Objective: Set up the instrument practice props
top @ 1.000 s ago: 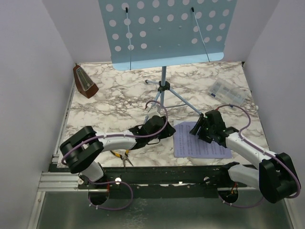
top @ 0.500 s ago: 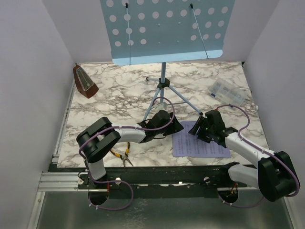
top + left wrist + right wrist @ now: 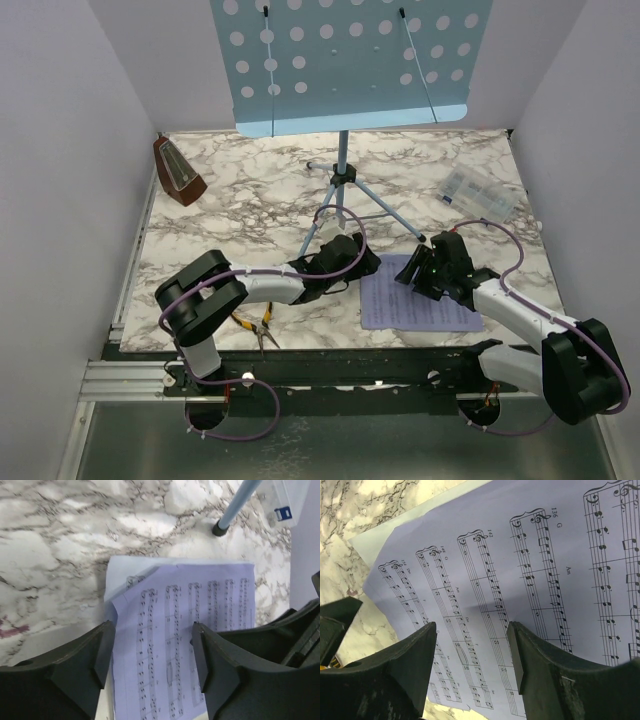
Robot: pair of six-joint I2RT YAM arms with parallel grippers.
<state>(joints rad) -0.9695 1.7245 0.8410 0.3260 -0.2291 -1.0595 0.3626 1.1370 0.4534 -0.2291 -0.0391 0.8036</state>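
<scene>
Sheet music first: the pale lavender printed sheet of music (image 3: pixel 420 305) lies flat at the front right of the marble-patterned bench (image 3: pixel 250 200), not yet on the light blue perforated-desk tripod music stand (image 3: pixel 350 60) behind it. In the last second the left gripper (image 3: pixel 368 266) shifted only slightly by the sheet's left edge, jaws widening to open. The right gripper (image 3: pixel 415 270) hovers over the sheet, jaws open too. Neither holds anything; a two-sided pickup looks likely.
</scene>
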